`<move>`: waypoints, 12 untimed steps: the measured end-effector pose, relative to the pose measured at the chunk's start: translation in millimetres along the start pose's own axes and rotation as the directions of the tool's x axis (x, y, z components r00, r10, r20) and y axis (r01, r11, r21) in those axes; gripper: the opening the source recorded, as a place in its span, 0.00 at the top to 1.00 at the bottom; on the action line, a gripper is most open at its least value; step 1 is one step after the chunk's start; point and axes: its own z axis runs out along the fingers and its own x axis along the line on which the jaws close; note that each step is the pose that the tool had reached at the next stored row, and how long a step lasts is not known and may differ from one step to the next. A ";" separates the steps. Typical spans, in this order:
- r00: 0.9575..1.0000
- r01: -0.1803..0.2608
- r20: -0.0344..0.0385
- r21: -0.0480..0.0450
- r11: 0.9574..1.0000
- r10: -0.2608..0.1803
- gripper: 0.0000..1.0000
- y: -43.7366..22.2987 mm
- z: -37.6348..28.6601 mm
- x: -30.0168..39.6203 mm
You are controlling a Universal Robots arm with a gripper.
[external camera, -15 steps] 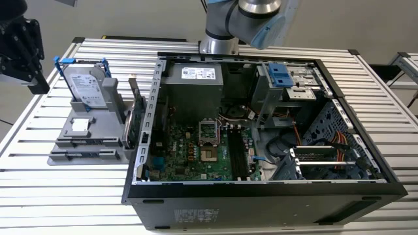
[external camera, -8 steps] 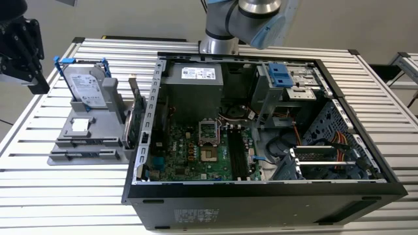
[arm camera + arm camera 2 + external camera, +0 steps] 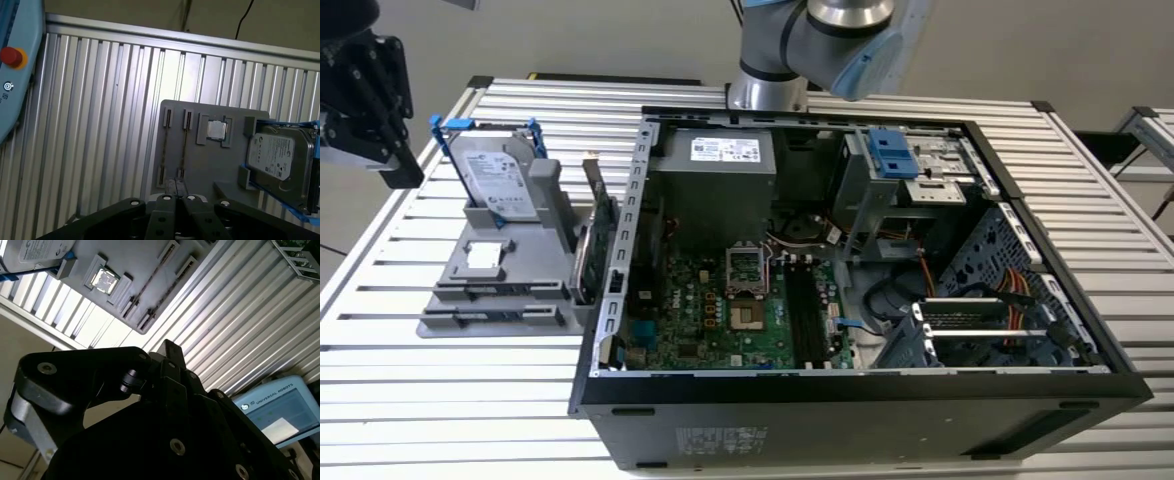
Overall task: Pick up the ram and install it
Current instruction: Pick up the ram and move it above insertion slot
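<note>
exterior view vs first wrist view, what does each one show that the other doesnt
Exterior view: the open computer case, its motherboard and the robot arm behind it. First wrist view: a blue teach pendant with a red button. Both: the gray holder, the hard drive with blue clips standing on it, the slatted table and the shut gripper.

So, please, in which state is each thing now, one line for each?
ram: on edge in a slot of the holder, not picked up.
gripper: shut, holding nothing, away from the ram.
hard drive: resting in the holder.
processor chip: flat in its pocket.
computer case: open, side panel off.
</note>
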 end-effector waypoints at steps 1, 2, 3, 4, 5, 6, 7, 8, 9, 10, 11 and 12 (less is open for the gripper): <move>1.000 0.000 0.000 0.000 1.000 0.000 1.00 0.0 0.0 0.0; 1.000 0.000 0.000 0.000 1.000 0.000 1.00 0.1 0.0 -0.1; 1.000 -0.001 0.000 0.000 1.000 0.001 1.00 0.0 0.0 -0.1; 1.000 -0.001 0.000 0.000 1.000 0.001 1.00 0.0 0.0 -0.1; 1.000 -0.001 0.000 0.000 1.000 0.001 1.00 0.0 0.0 -0.1; 1.000 -0.001 0.000 0.000 1.000 0.001 1.00 0.0 0.0 -0.1; 1.000 -0.001 0.000 0.000 1.000 0.001 0.00 0.0 0.0 -0.1; 1.000 -0.001 0.000 0.000 1.000 0.001 0.00 0.0 0.0 -0.1; 1.000 -0.001 0.000 0.000 1.000 0.001 0.00 0.0 0.0 -0.1; 1.000 -0.001 0.000 0.000 1.000 0.001 0.00 0.0 0.0 -0.1; 1.000 -0.002 0.000 0.000 1.000 0.002 0.00 0.0 0.0 -0.1; 1.000 -0.002 0.000 0.000 1.000 0.002 0.00 0.0 0.0 -0.1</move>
